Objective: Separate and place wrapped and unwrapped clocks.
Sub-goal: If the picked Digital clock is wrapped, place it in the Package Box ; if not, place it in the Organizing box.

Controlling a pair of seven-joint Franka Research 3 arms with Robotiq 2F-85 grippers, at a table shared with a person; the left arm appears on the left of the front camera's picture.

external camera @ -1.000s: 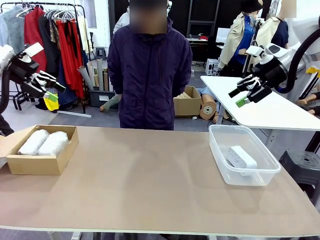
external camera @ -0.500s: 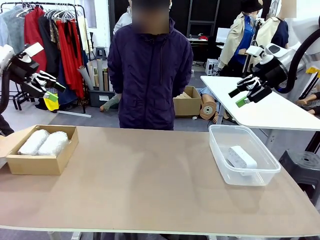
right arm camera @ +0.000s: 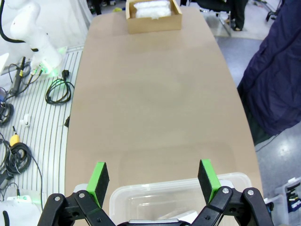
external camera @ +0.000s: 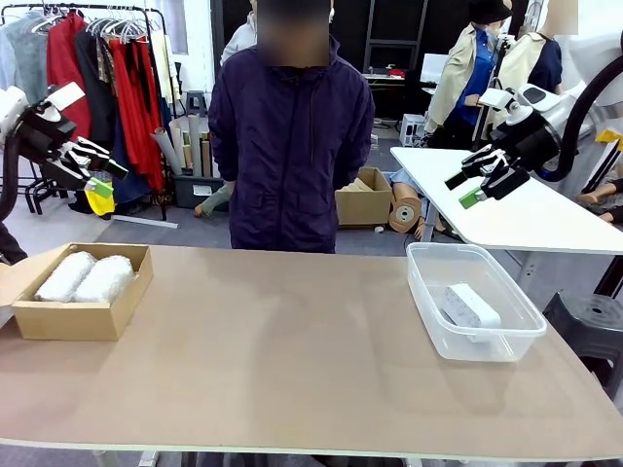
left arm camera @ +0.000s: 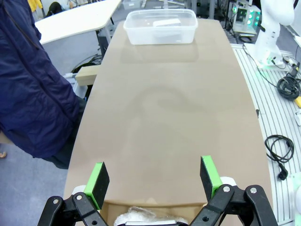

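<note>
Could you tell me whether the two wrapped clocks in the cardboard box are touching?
Touching: in the front view the two wrapped clocks lie side by side in the cardboard box, their wraps pressed together.

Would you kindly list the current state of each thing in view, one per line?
Left gripper: open, empty, raised above the table's left end.
Right gripper: open, empty, raised above the tub.
Wrapped clocks: two, side by side in the cardboard box.
Unwrapped clock: lying in the tub.
Cardboard box: open-topped.
Clear tub: lidless.
Person: standing at the far edge.
</note>
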